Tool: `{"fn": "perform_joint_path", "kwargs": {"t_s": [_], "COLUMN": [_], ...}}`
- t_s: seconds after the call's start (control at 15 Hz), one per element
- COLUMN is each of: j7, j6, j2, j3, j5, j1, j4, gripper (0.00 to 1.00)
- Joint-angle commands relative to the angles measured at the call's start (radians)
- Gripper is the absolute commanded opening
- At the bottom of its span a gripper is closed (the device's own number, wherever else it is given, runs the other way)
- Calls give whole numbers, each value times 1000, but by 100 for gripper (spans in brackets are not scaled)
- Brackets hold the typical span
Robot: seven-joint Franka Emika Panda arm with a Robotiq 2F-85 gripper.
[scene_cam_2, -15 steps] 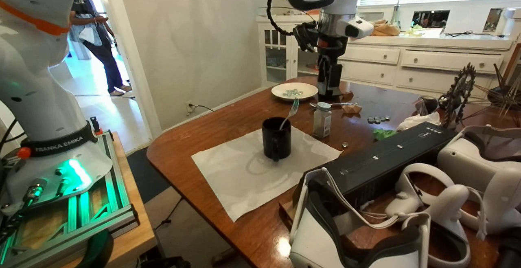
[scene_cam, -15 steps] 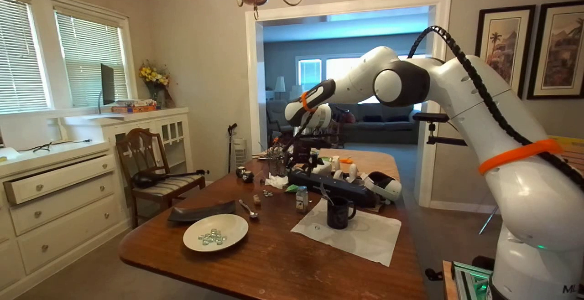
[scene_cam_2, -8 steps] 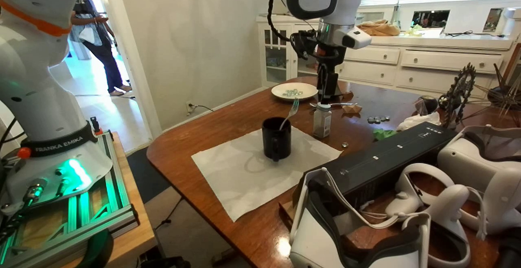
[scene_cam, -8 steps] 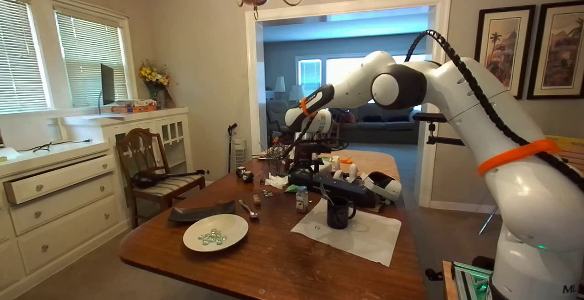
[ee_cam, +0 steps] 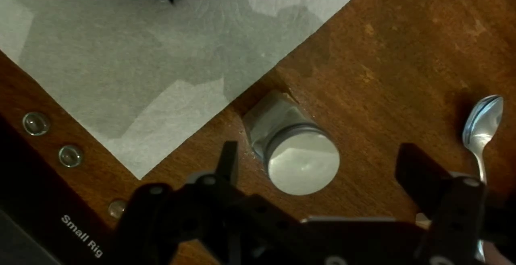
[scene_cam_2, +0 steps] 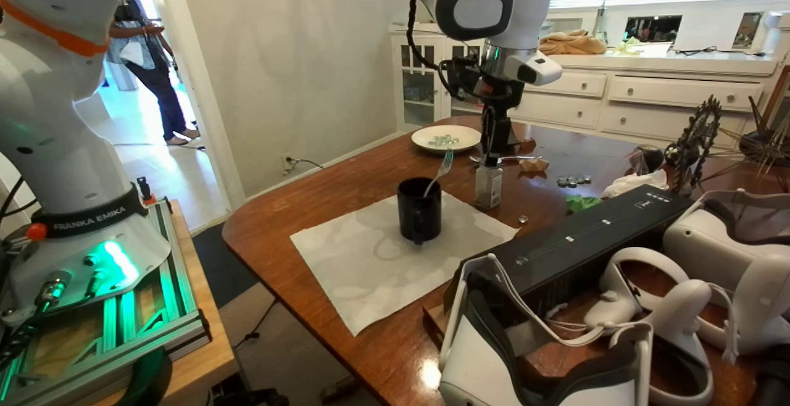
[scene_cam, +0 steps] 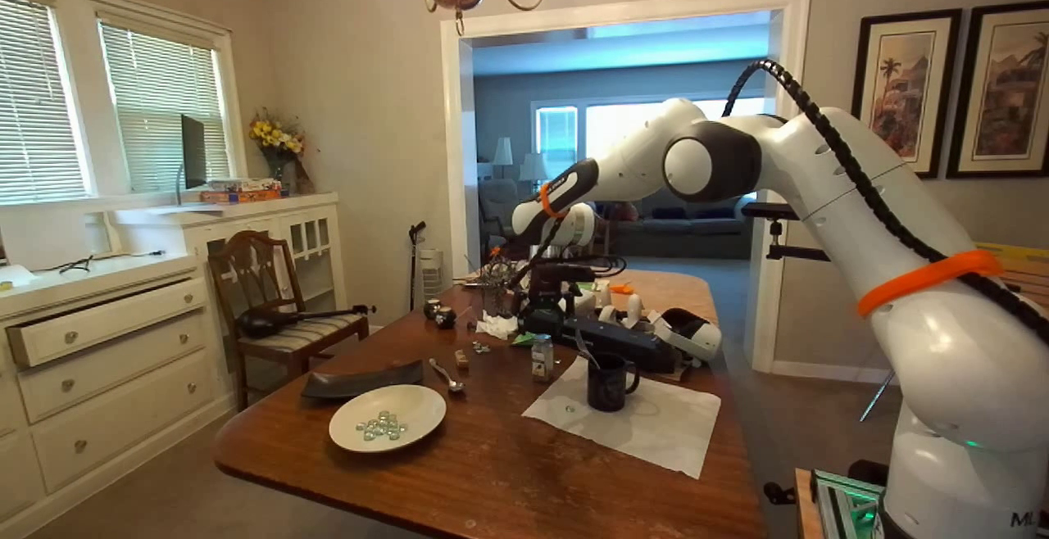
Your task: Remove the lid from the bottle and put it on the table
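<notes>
A small clear glass bottle [scene_cam: 542,361] stands upright on the brown wood table [scene_cam: 492,482], beside the white paper. It also shows in an exterior view [scene_cam_2: 489,189] and in the wrist view [ee_cam: 272,118]. Its flat silvery lid [ee_cam: 304,164] is on it. My gripper [ee_cam: 318,151] is open and empty, its fingers apart on either side of the lid in the wrist view; the lid looks nearer the left finger. In an exterior view my gripper [scene_cam_2: 492,159] points down and its fingertips cover the lid. Whether they touch it cannot be told.
A black mug [scene_cam_2: 419,215] with a fork stands on white paper [scene_cam_2: 345,270] near the bottle. A long black box [scene_cam_2: 592,233] and white headsets [scene_cam_2: 481,356] lie beside it. A plate [scene_cam: 344,424] with glass beads, a spoon [ee_cam: 485,120] and a wooden block [scene_cam_2: 534,165] are nearby.
My gripper has come down toward the bottle. Its fingertips were above and beyond the lid in an exterior view and now overlap it. The bottle and the other things have not moved.
</notes>
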Motion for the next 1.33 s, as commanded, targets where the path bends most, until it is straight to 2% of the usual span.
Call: {"fn": "perform_joint_path", "kwargs": {"t_s": [0.0, 0.13, 0.33, 0.67, 1.13, 1.27], "j7": [16, 16, 18, 18, 21, 24], "j6": [21, 28, 30, 35, 45, 48], "j2": [17, 21, 26, 33, 34, 35], "j3": [4, 4, 3, 3, 0, -2], "j5": [-2, -3, -3, -3, -9, -12], "j1": [0, 1, 0, -1, 1, 2], "j4": [8, 8, 8, 7, 16, 17], "gripper": [100, 96, 96, 87, 88, 84]}}
